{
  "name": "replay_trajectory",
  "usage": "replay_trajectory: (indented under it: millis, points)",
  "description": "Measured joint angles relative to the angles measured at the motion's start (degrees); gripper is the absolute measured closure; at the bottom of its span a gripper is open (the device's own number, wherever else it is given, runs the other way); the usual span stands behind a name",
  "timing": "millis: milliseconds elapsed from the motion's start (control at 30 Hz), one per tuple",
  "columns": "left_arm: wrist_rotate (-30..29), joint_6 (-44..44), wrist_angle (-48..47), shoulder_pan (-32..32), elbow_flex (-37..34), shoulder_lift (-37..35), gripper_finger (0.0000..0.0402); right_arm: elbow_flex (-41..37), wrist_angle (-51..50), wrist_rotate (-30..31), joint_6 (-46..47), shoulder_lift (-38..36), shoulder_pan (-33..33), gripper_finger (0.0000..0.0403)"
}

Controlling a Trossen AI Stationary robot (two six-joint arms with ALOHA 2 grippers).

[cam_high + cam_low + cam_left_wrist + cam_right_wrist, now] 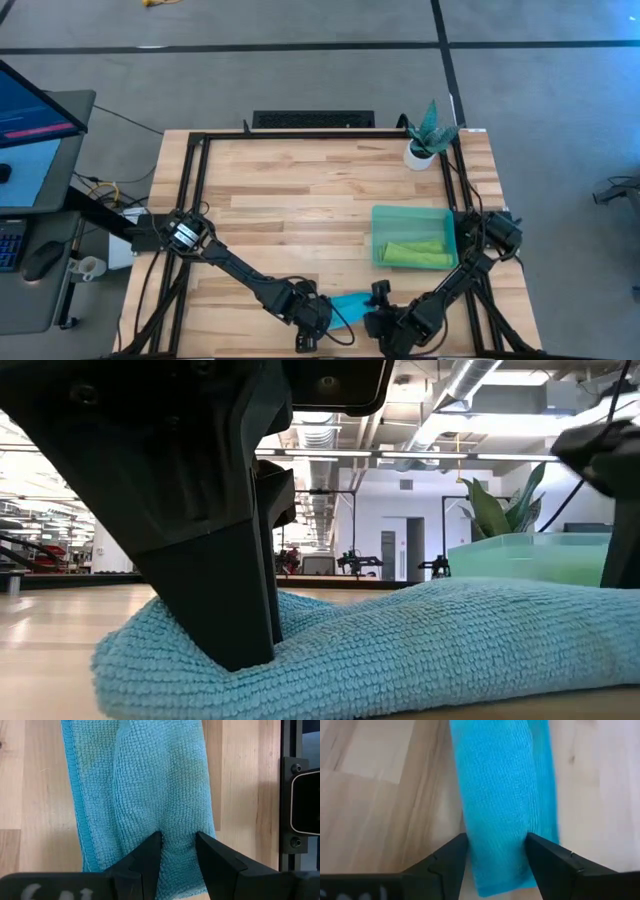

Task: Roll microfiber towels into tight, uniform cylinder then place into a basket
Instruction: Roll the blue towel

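The turquoise towel (350, 305) lies on the table near the front edge as a long, loosely rolled strip; it also shows in the low view (420, 650). My left gripper (318, 322) is at its left end, part open around a ridge of the cloth (177, 852). My right gripper (383, 318) is at its right end, with the roll between its fingers (496, 855). The lime green towel (415, 252) lies rolled inside the green basket (378, 235) at the right. My left gripper has a raised fold of the turquoise towel (177, 827) between its two fingers, near the towel's left end. The fingers come from above, pointing down. One finger (230, 630) dents the cloth. The towel rests on the table. My right gripper has the towel's right end (497, 832) between its two fingers, which lie across the strip, one on each long side. The fingers come from above. The towel rests on the table, and its end edge reaches just past the fingers.
A white pot with a plant (420, 152) stands at the far right corner, behind the basket (520, 555). A black frame runs along the table's edges (195, 180). Bare wood (290, 210) lies across the middle and left of the table.
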Motion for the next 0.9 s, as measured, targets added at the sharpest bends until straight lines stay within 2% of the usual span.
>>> replay_trajectory:
  millis: [133,367,567,900]
  points:
    - [-0.1,0.0,0.0,0.0,0.0,0.0,0.0279,-0.9,0.9,-6.9,3.6,-0.5,-2.2,0.0175]
    - [-3.6,0.6,-0.7,-0.4,0.8,-0.4,0.0279,-1.0,1.3,-11.6,4.5,-0.5,-3.2,0.0198]
    - [-7.4,4.2,-4.1,-1.5,3.2,-0.8,0.0279,-1.0,1.1,-13.9,10.9,-0.4,-4.0,0.0266]
    - [-22.4,3.0,-21.3,-5.2,8.9,-0.8,0.0279,-0.9,1.6,-17.6,16.0,-0.6,-5.5,0.0375]
